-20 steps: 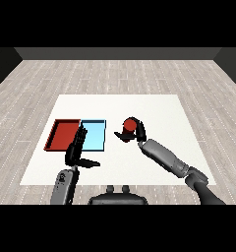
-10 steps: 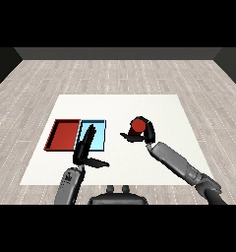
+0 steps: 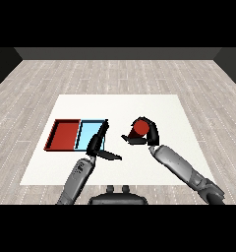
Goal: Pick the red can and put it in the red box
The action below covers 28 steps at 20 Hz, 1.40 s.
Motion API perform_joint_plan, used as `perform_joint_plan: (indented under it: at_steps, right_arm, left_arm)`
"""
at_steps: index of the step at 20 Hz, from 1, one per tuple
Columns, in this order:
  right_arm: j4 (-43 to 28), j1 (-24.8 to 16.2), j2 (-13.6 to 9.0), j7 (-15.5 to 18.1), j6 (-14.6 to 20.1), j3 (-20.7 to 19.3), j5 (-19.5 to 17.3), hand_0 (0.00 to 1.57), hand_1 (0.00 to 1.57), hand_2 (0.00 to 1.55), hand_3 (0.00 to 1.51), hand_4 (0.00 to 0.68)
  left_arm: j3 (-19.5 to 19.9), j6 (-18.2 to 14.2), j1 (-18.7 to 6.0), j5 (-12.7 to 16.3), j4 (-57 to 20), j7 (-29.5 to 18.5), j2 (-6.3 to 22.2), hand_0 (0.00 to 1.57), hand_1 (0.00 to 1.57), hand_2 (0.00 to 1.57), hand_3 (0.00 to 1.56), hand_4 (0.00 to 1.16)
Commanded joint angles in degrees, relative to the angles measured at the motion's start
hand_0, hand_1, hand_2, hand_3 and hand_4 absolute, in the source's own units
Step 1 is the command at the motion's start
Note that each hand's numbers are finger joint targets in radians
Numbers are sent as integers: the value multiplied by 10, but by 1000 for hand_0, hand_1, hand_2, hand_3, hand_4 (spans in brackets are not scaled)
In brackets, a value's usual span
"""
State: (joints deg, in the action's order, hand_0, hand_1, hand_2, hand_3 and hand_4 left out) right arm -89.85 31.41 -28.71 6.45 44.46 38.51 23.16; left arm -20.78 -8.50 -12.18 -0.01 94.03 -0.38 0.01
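The white table fills mid-frame; at its left lie the red tray and light blue tray. Right of centre, the right hand curls round the red can. The left hand, fingers straight, overlaps the blue tray's right edge.

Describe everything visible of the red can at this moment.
The red can is a small, plain red cylinder, only partly visible because the right hand curls round it. It sits to the right of the light blue tray, outside both trays. Whether it touches the table cannot be told. No label or lid detail shows.
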Motion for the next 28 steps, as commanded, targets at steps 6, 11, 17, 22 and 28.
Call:
perform_joint_plan:
  at_steps: [6,11,17,22,28]
  right_arm:
    - [-56,-32,40,-72,-30,-41,-104,1494,1494,1446,1381,537]
    - [-62,-16,68,-106,-68,-68,-149,1448,1448,1436,1382,536]
    - [1,-21,152,-66,-88,-71,-185,1472,1472,1443,1380,562]
    - [-28,-35,188,-96,-108,-87,-243,1463,1463,1430,1369,565]
    - [-54,-12,216,-158,-138,-98,-283,1490,1490,1446,1371,563]
  left_arm:
    - [-35,-42,-39,34,-55,4,0,0,0,0,0,0]
    - [-38,-32,-29,48,-49,6,0,0,0,0,0,0]
    - [-73,-95,-92,105,-139,-30,0,0,0,0,0,0]
    - [-61,-65,-22,69,-85,-17,0,0,0,0,0,0]
    - [-23,-54,-103,112,-183,-52,0,0,0,0,0,0]
